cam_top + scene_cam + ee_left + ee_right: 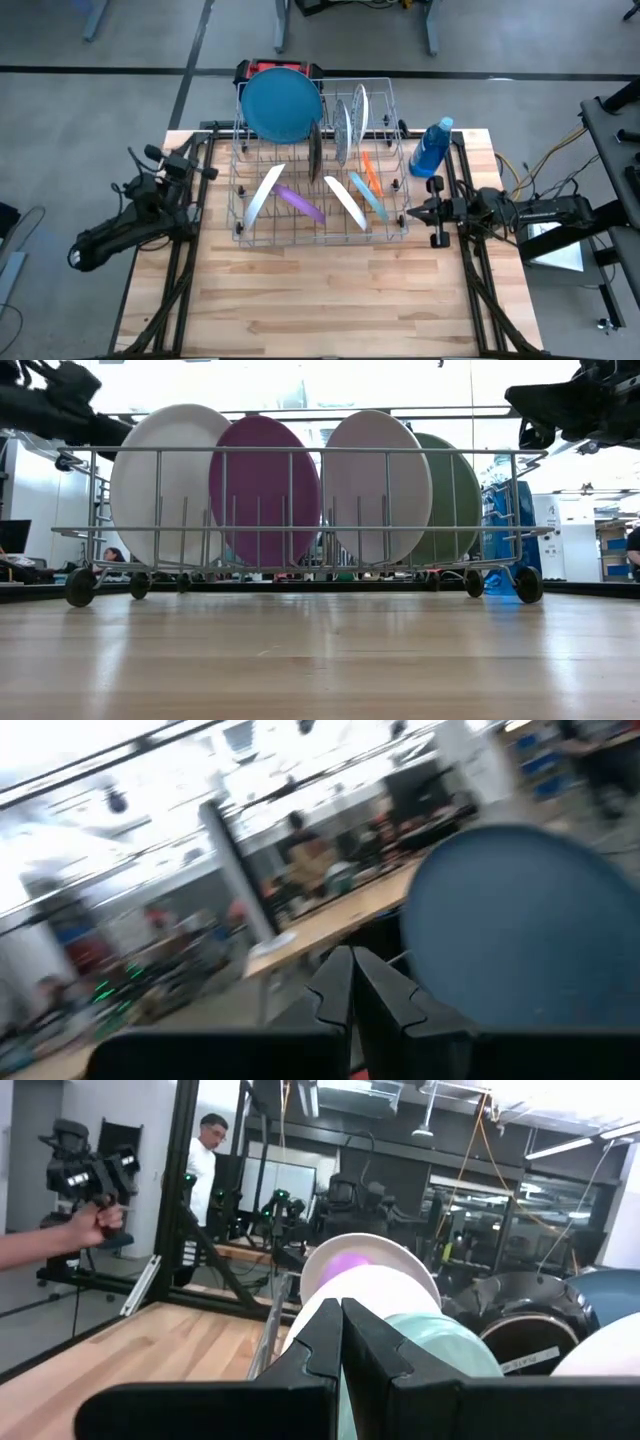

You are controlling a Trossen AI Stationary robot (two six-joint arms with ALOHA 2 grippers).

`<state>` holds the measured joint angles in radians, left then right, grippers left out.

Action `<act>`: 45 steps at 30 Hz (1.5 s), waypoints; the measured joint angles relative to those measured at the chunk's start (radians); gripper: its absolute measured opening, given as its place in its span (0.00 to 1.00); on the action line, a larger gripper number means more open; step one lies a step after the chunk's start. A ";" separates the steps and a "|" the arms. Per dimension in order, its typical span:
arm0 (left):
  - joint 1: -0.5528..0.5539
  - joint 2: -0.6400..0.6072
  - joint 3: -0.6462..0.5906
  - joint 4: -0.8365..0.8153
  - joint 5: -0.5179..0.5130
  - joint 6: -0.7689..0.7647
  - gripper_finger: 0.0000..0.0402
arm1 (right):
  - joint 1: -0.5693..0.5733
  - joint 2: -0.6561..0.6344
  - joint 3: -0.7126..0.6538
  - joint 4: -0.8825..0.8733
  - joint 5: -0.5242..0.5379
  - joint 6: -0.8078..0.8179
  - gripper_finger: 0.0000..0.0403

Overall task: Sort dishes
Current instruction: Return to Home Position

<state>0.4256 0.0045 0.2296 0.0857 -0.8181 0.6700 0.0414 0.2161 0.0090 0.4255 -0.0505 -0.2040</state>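
Upright in the wire rack [320,238] stand the plates [283,103], stiff, slick, likely breakable; best pinched at an exposed rim. Beside it, left gripper [193,162] and right gripper [412,213] wait; both pressed together on nothing.

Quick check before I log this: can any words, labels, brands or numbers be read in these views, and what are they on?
No text can be read in any view.
White sticker on the dark plate, right wrist view: print too small to read.
Blue bottle beside the rack, high view: no legible label.
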 joint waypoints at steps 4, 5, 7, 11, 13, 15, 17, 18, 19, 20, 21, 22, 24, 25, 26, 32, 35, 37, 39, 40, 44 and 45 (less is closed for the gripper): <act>0.041 0.039 -0.096 0.186 -0.025 0.082 0.00 | 0.000 0.002 0.000 -0.001 -0.001 0.008 0.00; 0.060 0.051 -0.123 0.252 -0.023 0.125 0.00 | 0.000 0.004 0.001 0.000 -0.001 0.008 0.00; 0.102 0.075 -0.177 0.400 -0.013 0.191 0.00 | 0.000 0.004 0.000 -0.002 -0.001 0.009 0.00; 0.213 0.118 -0.215 0.504 0.069 0.235 0.00 | 0.000 0.008 0.000 -0.002 -0.001 0.020 0.00; 0.282 0.152 -0.205 0.493 0.109 0.216 0.00 | 0.000 0.007 0.001 -0.001 -0.001 0.021 0.00; 0.352 0.191 -0.190 0.498 0.154 0.187 0.00 | 0.000 0.008 0.000 -0.002 -0.001 0.020 0.00; 0.421 0.241 -0.180 0.495 0.208 0.155 0.00 | 0.000 0.008 0.000 -0.002 -0.001 0.020 0.00; 0.458 0.269 -0.173 0.494 0.231 0.138 0.00 | 0.000 0.008 0.000 -0.002 -0.001 0.020 0.00; 0.493 0.297 -0.165 0.494 0.255 0.120 0.00 | 0.000 0.008 0.000 -0.002 -0.001 0.020 0.00; 0.529 0.327 -0.153 0.496 0.284 0.106 0.00 | 0.000 0.008 0.000 -0.003 -0.001 0.020 0.00; 0.562 0.358 -0.140 0.499 0.316 0.090 0.00 | 0.000 0.008 0.000 -0.003 -0.001 0.020 0.00; 0.592 0.388 -0.130 0.499 0.344 0.070 0.00 | 0.000 0.008 0.000 -0.006 -0.001 0.020 0.00; 0.640 0.453 -0.110 0.498 0.389 0.013 0.00 | 0.000 0.008 0.000 -0.010 -0.001 0.021 0.00; 0.655 0.482 -0.100 0.499 0.384 -0.009 0.00 | 0.000 0.008 0.000 -0.010 -0.001 0.021 0.00; 0.660 0.505 -0.095 0.500 0.353 -0.023 0.00 | 0.000 0.008 0.001 -0.010 -0.002 0.021 0.00; 0.655 0.532 -0.080 0.505 0.255 -0.075 0.00 | 0.000 0.008 0.001 -0.027 -0.003 0.027 0.00; 0.655 0.531 -0.080 0.500 0.243 -0.143 0.00 | 0.000 0.009 0.001 -0.031 -0.003 0.078 0.00; 0.655 0.531 -0.080 0.501 0.242 -0.146 0.00 | 0.000 0.009 0.001 -0.032 -0.003 0.126 0.00; 0.655 0.532 -0.080 0.499 0.242 -0.138 0.00 | 0.000 0.009 0.001 -0.032 -0.003 0.170 0.00; 0.655 0.532 -0.080 0.501 0.242 -0.134 0.00 | 0.000 0.009 0.001 -0.032 -0.003 0.183 0.00; 0.655 0.533 -0.080 0.500 0.242 -0.131 0.00 | 0.000 0.009 0.001 -0.032 -0.003 0.176 0.00; 0.655 0.533 -0.080 0.500 0.242 -0.131 0.00 | 0.000 0.009 0.001 -0.032 -0.002 0.172 0.00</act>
<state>1.0809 0.5373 0.1493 0.5861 -0.5766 0.5394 0.0414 0.2249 0.0097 0.3936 -0.0529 -0.0323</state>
